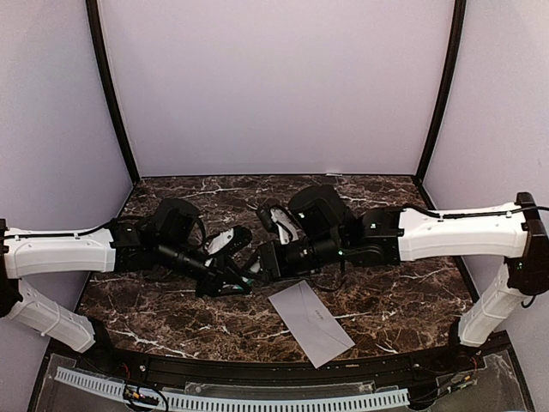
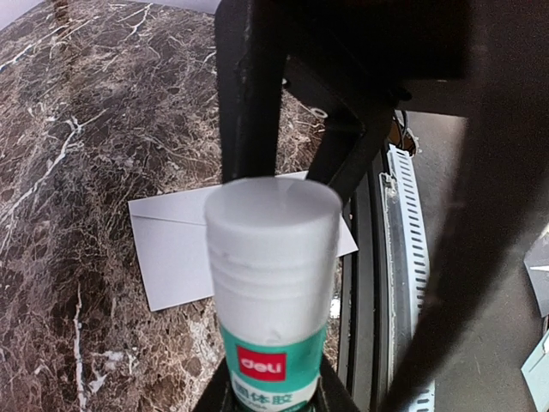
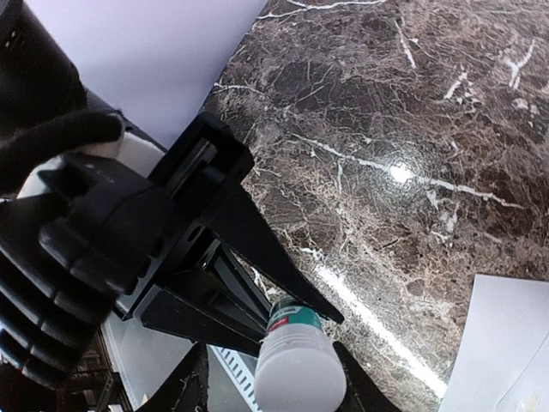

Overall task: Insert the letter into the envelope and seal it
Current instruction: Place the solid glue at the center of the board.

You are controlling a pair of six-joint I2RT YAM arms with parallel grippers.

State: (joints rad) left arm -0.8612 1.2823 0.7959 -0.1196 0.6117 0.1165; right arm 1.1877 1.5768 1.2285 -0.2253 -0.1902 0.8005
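Left wrist view shows the left hand (image 2: 268, 397) pinching a glue stick (image 2: 271, 356) cap-outward, seemingly so the right hand (image 3: 273, 388), spread around the cap (image 3: 300, 376), can take over the stick.

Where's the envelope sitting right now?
In the top view, the envelope lies flat on the marble table, just right of centre near the front edge, on the near side of the right gripper, untouched.
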